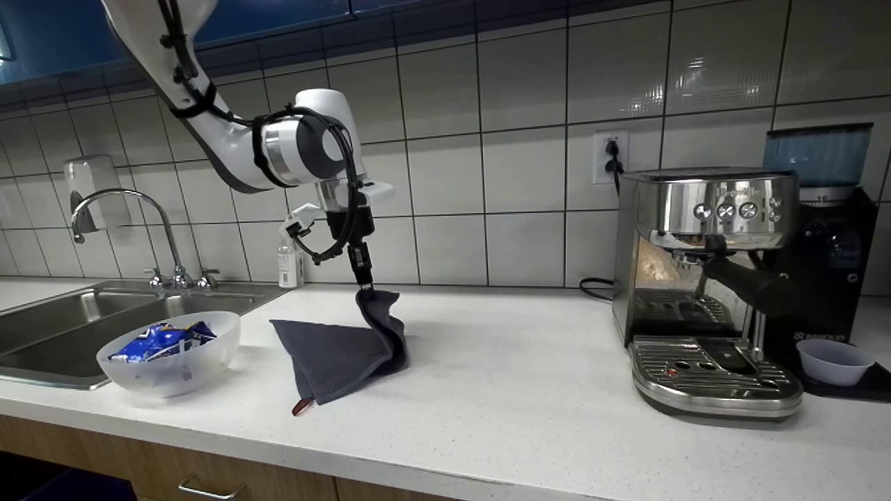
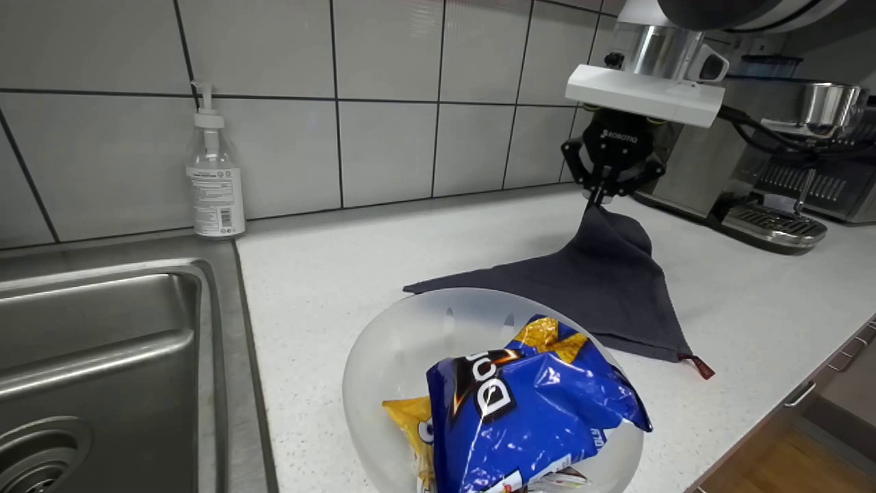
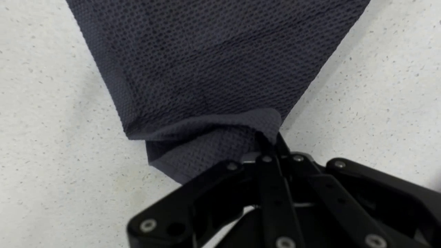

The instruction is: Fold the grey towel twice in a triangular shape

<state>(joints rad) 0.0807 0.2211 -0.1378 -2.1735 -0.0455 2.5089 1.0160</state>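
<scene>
Towel (image 1: 333,356), charcoal-grey, lies between front and back edges of the countertop (image 1: 515,390); your gripper (image 2: 597,199) pinches one raised end. First triangular fold looks made; second seems under way. Left for you: lay that end down, release.

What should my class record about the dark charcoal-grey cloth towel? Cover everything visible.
The dark charcoal-grey cloth towel looks soft, matte and finely dimpled, with a small dark-red tab at one corner. Part lies spread on the white speckled countertop, apart from the round translucent bowl; another part rises in a curl to where the black two-fingered gripper pinches it.
</scene>
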